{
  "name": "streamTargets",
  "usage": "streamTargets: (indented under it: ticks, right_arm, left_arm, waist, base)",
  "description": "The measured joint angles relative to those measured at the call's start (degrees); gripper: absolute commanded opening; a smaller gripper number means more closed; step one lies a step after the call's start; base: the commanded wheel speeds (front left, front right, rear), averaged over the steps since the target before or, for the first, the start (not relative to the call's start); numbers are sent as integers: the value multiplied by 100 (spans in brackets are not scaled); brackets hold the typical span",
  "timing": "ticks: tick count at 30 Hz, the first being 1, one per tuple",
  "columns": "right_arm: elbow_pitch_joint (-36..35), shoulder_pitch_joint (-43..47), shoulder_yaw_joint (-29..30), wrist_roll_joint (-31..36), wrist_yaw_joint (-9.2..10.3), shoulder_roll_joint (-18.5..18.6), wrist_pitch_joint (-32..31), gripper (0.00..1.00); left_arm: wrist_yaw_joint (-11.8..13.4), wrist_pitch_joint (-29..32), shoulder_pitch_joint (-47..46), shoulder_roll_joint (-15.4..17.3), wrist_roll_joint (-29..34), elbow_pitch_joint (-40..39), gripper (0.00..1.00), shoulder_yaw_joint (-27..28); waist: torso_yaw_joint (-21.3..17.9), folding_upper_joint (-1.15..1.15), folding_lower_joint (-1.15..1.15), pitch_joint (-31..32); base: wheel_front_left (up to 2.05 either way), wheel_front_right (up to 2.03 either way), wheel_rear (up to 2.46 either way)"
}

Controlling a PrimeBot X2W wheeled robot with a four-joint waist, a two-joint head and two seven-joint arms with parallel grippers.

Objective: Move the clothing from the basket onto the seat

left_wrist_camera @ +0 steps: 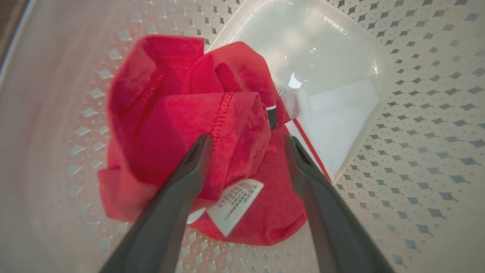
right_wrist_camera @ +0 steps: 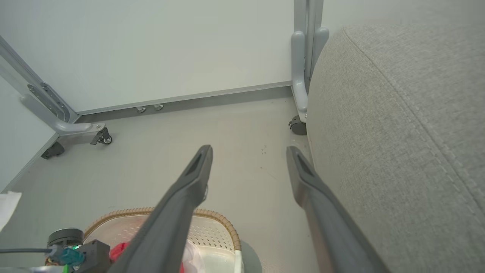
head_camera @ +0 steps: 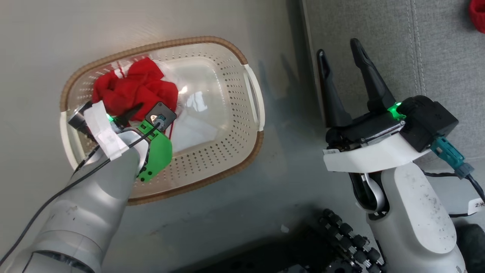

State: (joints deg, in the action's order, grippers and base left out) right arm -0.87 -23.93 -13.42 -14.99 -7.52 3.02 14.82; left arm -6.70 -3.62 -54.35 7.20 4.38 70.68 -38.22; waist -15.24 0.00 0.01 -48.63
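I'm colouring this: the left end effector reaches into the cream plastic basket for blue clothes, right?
No: the crumpled fabric clothing is bright red, not blue, as the left wrist view shows. The left end effector reaches into the cream perforated plastic basket.

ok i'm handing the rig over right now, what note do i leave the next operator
Left gripper: open, down in the basket, fingers straddling a fold of the red garment, not closed on it.
Right gripper: open, empty, beside the seat.
Done: a patch of red shows at the seat's far edge, seemingly one garment already across.
To do: close, lift, carry this garment to the seat.
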Motion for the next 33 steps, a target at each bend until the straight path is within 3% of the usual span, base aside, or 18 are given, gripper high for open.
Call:
streamTargets:
  ticks: [8, 22, 23, 24, 33]
  right_arm:
    - [-31, -167, -148, -271, 0, -4, 18, 100]
    - [-114, -257, -345, -505, 0, -10, 18, 100]
    - [-116, -263, -355, -513, 0, -10, 18, 100]
    - [-122, -276, -367, -525, 0, -11, 18, 100]
    - [-119, -330, -349, -541, 0, -11, 18, 100]
  left_arm:
    - [281, 512, -260, 263, 266, 190, 100, -288]
    - [468, 1635, -711, 632, 719, 281, 100, -855]
    - [464, 1694, -728, 650, 723, 285, 78, -851]
    - [460, 1696, -737, 681, 712, 286, 0, -862]
    - [455, 1559, -765, 823, 689, 298, 0, -994]
  waist:
    - [-401, 0, 0, -532]
    - [-752, 0, -1, -1010]
    - [-759, 0, -1, -1025]
    - [-769, 0, -1, -1042]
    - [-785, 0, -1, -1081]
  base:
    - [0, 0, 0]
    - [0, 0, 0]
    - [0, 0, 0]
    - [0, 0, 0]
    - [0, 0, 0]
